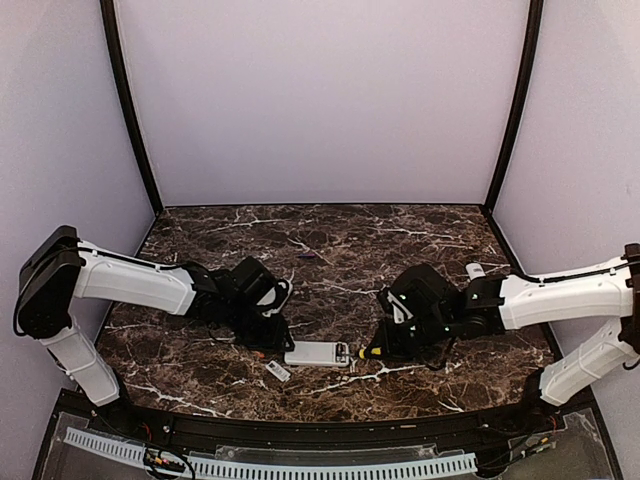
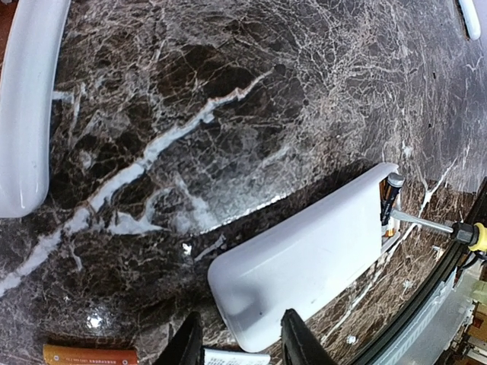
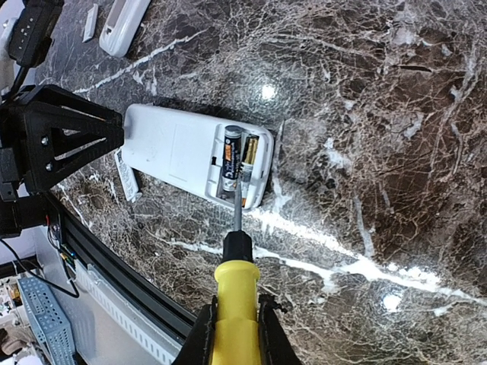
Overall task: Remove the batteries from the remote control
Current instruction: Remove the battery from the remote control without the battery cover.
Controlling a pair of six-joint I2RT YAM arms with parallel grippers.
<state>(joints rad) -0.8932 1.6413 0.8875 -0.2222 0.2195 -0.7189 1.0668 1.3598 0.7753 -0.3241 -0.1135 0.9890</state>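
The white remote control [image 1: 315, 352] lies face down near the front edge, its battery bay open at the right end. Two batteries [image 3: 232, 156] sit side by side in the bay. My right gripper [image 3: 234, 319] is shut on the yellow-handled screwdriver [image 3: 236, 293], whose tip rests in the bay against the left battery. My left gripper [image 2: 242, 346] is open, its jaws straddling the remote's [image 2: 304, 258] near end, with a gap at the left finger. A loose orange battery [image 2: 90, 354] lies on the table beside the left finger.
A small white cover [image 1: 277, 371] lies just in front of the remote's left end. Another white remote [image 3: 125, 23] and a cover [image 3: 90, 23] lie beyond the left gripper. A white item [image 1: 474, 270] sits behind the right arm. The table's black front rail [image 1: 320, 430] is close.
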